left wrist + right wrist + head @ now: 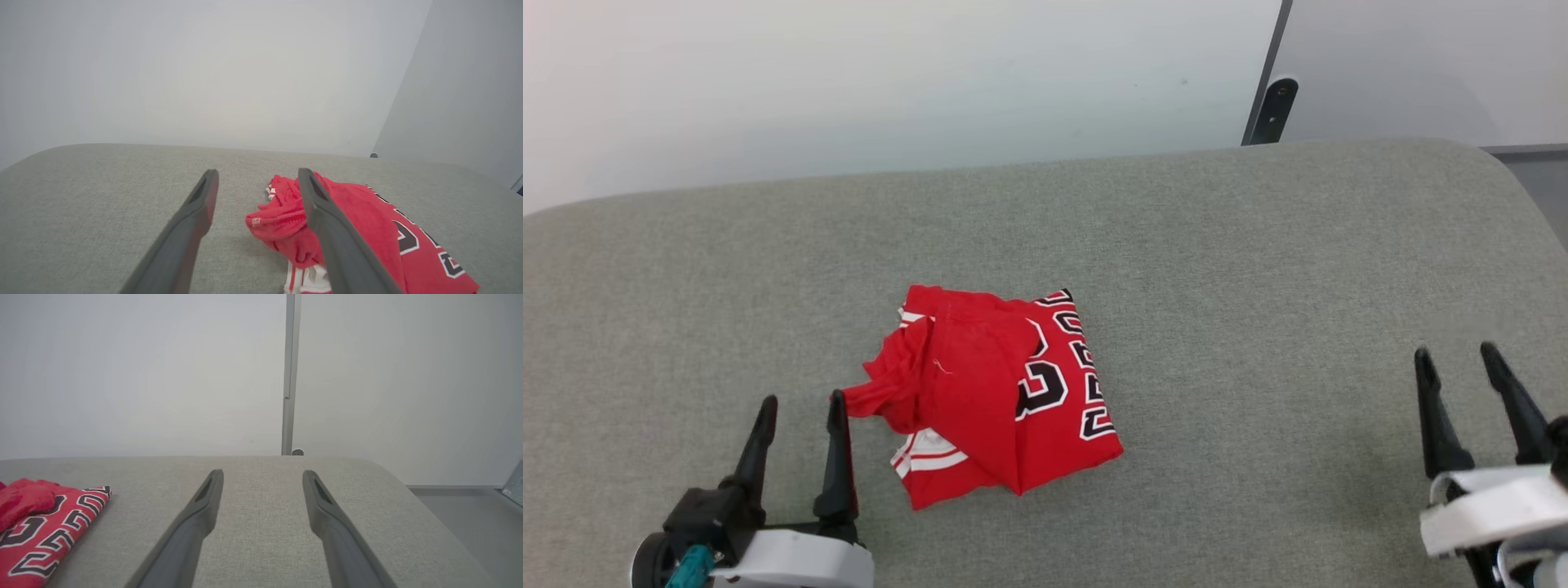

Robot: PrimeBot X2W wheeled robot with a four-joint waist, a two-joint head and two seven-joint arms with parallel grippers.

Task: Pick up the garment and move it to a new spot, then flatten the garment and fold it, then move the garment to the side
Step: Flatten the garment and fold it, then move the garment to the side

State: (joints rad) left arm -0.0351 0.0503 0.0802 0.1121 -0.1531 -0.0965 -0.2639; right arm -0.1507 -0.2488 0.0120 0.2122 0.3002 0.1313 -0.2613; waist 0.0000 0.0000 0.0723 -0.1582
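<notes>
A red garment point(996, 392) lies bunched and partly folded near the middle of a grey padded surface point(1258, 245). Its lettered edge runs from far to near, slanting slightly right. The left gripper point(803, 398) hovers at the garment's left side, fingers spread wide and holding nothing. A crumpled red fold lies below and beyond its right finger, not touching it; from the left wrist view that fold shows in the gap between the fingers. The right gripper point(1455, 351), also spread and empty, hovers well apart to the garment's right. The left arm is clearly nearer, so the pickup likely falls to it.
</notes>
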